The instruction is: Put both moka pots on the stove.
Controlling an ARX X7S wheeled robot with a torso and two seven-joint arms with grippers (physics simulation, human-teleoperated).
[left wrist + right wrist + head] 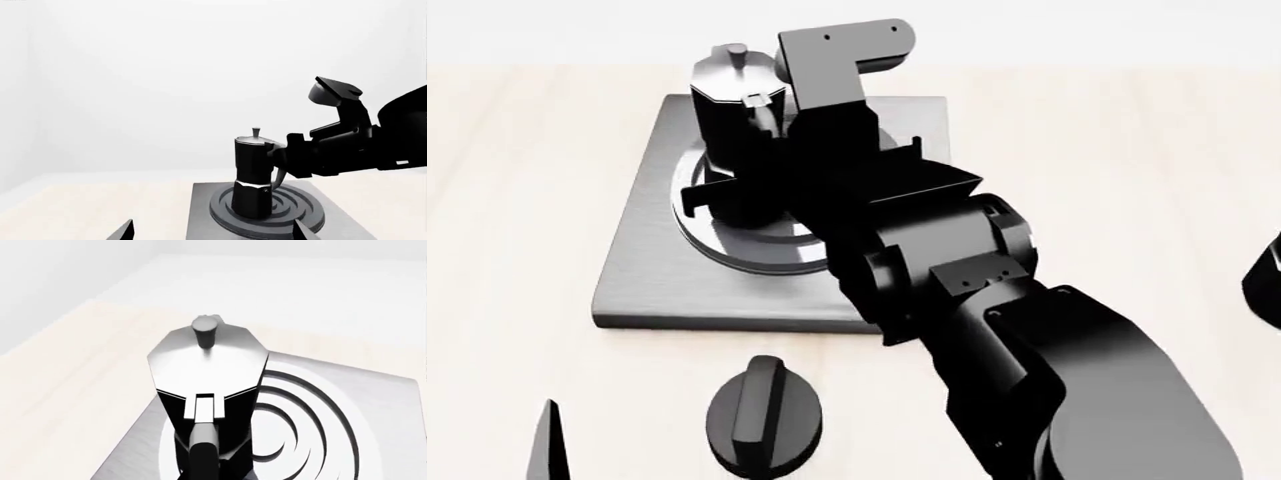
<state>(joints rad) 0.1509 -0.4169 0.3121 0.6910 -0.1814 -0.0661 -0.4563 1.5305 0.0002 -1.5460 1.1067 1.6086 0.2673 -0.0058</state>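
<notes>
One moka pot stands upright on the burner of the single stove, toward the burner's left and far portion in the head view. The second moka pot appears in part at the right edge of the head view. The pot's silvery lid with its small knob is seen from above in my right wrist view, and its curved handle points toward that camera. The stove is a square grey plate lying flat on the pale table; its burner carries dark concentric rings. Nothing else rests on the stove besides this pot.

One low round black knob lies on the table just in front of the stove, apart from it.

My right hand sits at the pot's handle side, level with the pot's upper half; whether its fingers are clamped on the handle or merely beside it I cannot tell, since the arm covers them from the head camera. My left hand shows only two dark fingertips, spread well apart with nothing between them, short of the stove.
</notes>
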